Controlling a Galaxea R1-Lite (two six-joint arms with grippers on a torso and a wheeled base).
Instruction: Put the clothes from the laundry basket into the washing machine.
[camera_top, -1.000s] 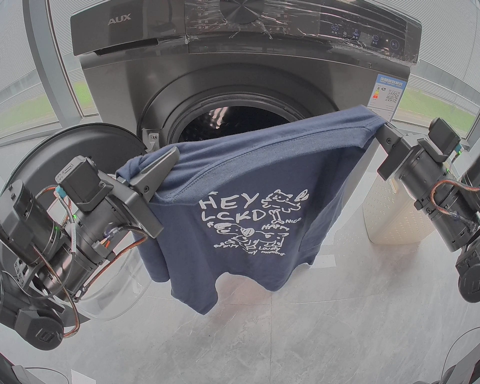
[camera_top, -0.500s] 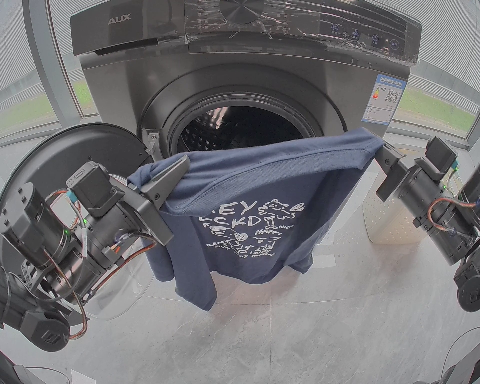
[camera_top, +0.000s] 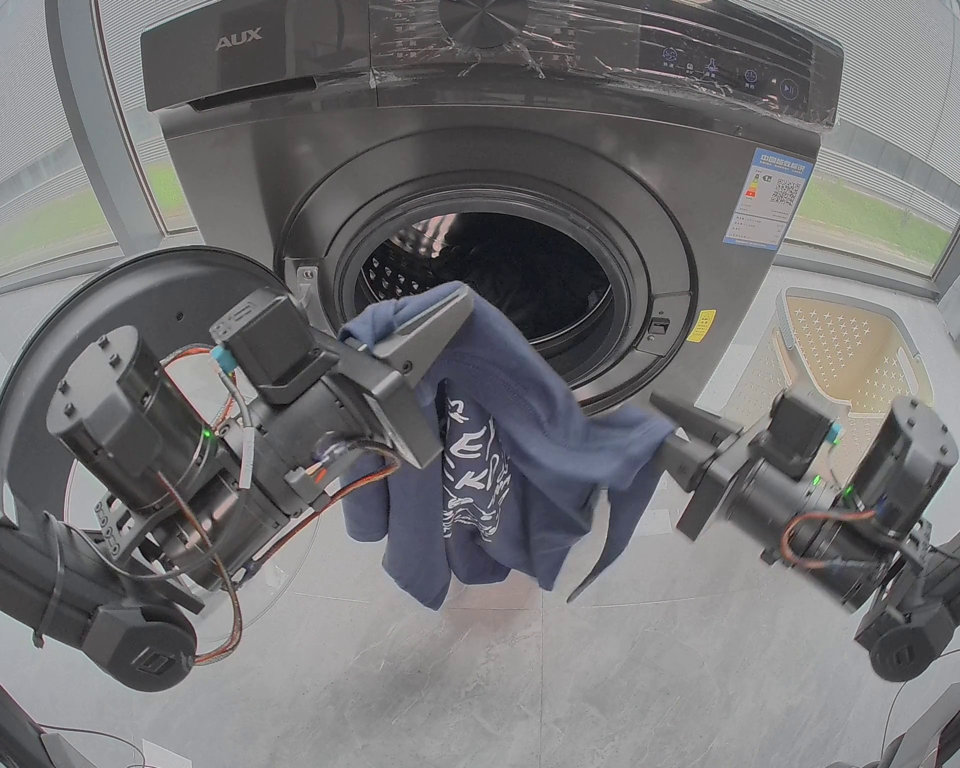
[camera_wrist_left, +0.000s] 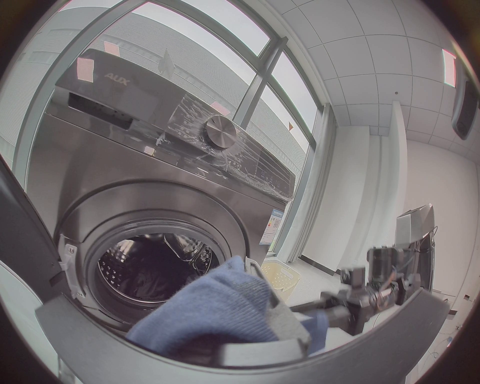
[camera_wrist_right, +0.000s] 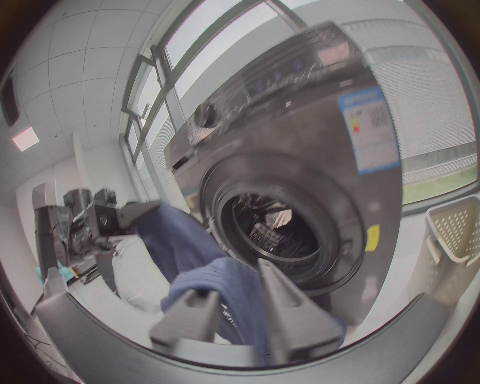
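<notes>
L gripper is clamped shut on one bunched end of the navy t-shirt. I've got it held up just in front of the drum opening, at its lower-left rim. On the L wrist cam the cloth sits wedged between the fingers, w/ the drum right behind it.

R gripper is opening to let go of the other end of the shirt, lower down and off to the right, below the opening's rim. The R wrist cam shows blue fabric lying loosely between its two parted fingers.

Between the two grippers the shirt sags in a deep fold. Its white print is turned nearly edge-on and the loose tails dangle underneath, above the floor.

The washing machine is a dark grey front-loader. Its door is swung wide open on the left, behind the L arm. Inside of the drum is too dark to read.

The cream perforated laundry basket stands on the floor right of the machine, behind the R arm.
</notes>
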